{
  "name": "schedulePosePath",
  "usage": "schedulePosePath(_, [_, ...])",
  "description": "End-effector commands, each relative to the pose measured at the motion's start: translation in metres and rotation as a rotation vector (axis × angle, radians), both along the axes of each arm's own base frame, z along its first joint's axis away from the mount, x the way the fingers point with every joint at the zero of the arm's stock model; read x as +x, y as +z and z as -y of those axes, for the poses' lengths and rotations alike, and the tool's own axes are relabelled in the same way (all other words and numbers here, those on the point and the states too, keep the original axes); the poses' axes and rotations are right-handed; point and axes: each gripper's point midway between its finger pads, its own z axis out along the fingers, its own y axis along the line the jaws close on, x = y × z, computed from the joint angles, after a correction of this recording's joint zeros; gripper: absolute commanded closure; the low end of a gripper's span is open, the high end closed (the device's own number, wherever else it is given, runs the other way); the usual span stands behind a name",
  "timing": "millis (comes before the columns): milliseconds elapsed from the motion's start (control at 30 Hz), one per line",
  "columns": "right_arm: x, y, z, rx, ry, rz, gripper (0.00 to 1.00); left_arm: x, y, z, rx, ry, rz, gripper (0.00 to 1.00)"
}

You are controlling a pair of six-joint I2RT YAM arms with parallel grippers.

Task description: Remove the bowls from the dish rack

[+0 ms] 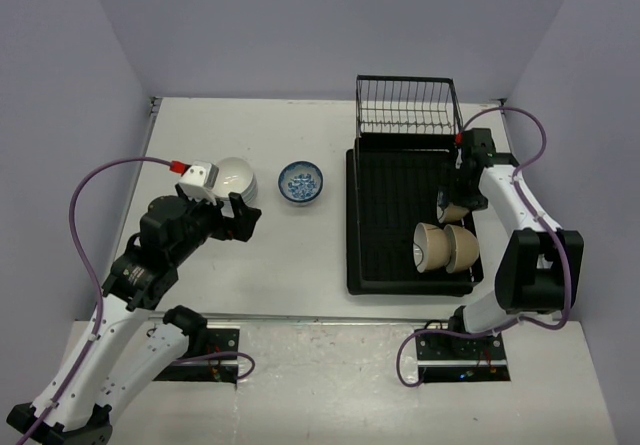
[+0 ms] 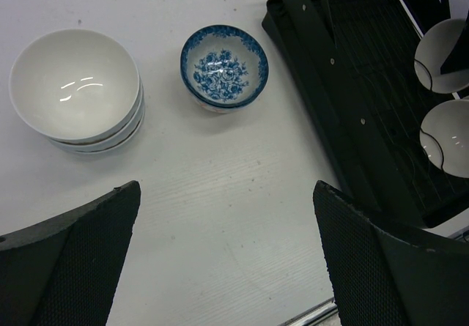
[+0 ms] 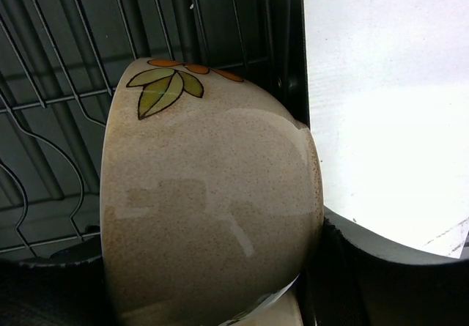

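Tan bowl hid the tips of the right gripper; pinching or not, unclear.
Left gripper gaped over the white table; lavender walls around.

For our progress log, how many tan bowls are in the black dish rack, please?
3: a tan ceramic bowl and a second bowl side by side, near right of the black plastic dish rack; a third bowl behind, at the right gripper. None seems hidden.
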Motion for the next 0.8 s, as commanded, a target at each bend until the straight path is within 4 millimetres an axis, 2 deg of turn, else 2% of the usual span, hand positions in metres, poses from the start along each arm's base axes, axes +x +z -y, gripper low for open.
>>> schedulePosePath(0, [0.015,0.021,0.000,0.028,-0.071,0.126,0.54,0.004,0.006,0.002,0.003,-0.014,0.040,0.00])
schedulePosePath(167, [0.015,0.036,0.007,-0.006,-0.097,0.172,0.58,0.005,0.005,0.002,0.005,-0.013,0.036,0.00])
schedulePosePath(467, [0.007,0.045,0.032,-0.174,-0.164,0.149,0.67,0.006,0.004,0.002,0.010,-0.011,0.033,0.00])
schedulePosePath(767, [0.005,0.057,0.034,-0.350,-0.169,0.145,0.67,0.008,0.002,0.002,0.014,-0.009,0.024,0.00])
